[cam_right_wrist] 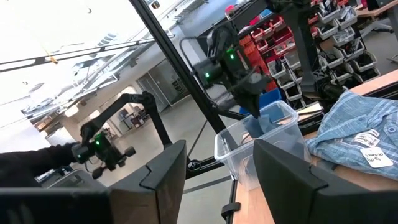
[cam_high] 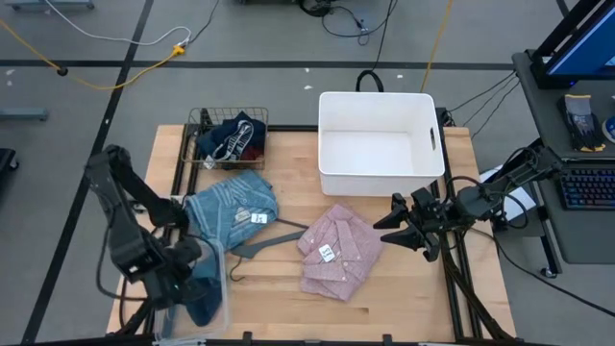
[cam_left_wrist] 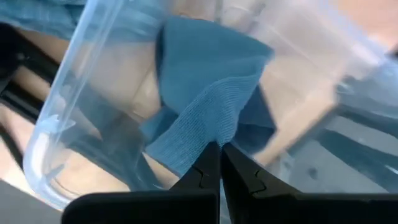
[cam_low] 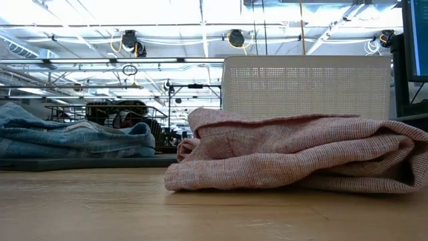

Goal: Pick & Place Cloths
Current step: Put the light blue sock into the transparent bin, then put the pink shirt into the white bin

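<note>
My left gripper is shut on a teal-blue cloth above a clear plastic bin at the table's near left corner; the right wrist view shows the cloth reaching into that bin. My right gripper is open and empty, just right of a pink checked cloth that lies bunched on the table. A light blue denim cloth with a white tag lies flat at the left. A wire basket at the far left holds navy, black and maroon cloths. My left gripper pinches a bunched fold of the teal-blue cloth between its two fingertips, coming from above and pointing down. The cloth hangs slack below the fingers, its lower part inside the clear bin.
A white tub stands at the far middle of the table. A grey hanger lies between the denim and the pink cloth. Bare wood shows along the near edge, in front of the pink cloth.
</note>
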`<action>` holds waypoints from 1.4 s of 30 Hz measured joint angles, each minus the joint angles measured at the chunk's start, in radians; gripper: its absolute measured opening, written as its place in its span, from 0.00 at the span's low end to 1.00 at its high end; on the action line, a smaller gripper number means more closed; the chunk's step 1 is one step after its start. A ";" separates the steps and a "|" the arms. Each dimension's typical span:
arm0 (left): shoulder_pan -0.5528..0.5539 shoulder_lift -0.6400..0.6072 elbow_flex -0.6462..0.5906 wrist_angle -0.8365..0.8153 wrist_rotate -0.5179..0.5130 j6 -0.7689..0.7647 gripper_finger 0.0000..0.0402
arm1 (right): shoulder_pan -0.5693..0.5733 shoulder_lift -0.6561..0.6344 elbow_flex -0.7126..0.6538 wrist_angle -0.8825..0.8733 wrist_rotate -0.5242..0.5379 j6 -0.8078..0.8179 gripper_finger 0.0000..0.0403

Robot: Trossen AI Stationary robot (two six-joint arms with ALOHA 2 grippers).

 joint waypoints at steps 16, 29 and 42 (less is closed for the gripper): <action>0.000 0.017 -0.039 0.123 -0.109 0.017 0.20 | 0.000 0.001 0.000 0.000 0.000 0.002 0.45; -0.008 0.012 0.011 0.225 -0.174 0.001 0.50 | 0.000 0.088 0.000 0.012 -0.052 -0.182 0.45; -0.009 0.012 0.156 0.225 -0.752 0.158 0.50 | 0.002 0.206 0.067 -0.100 -0.056 -0.428 0.45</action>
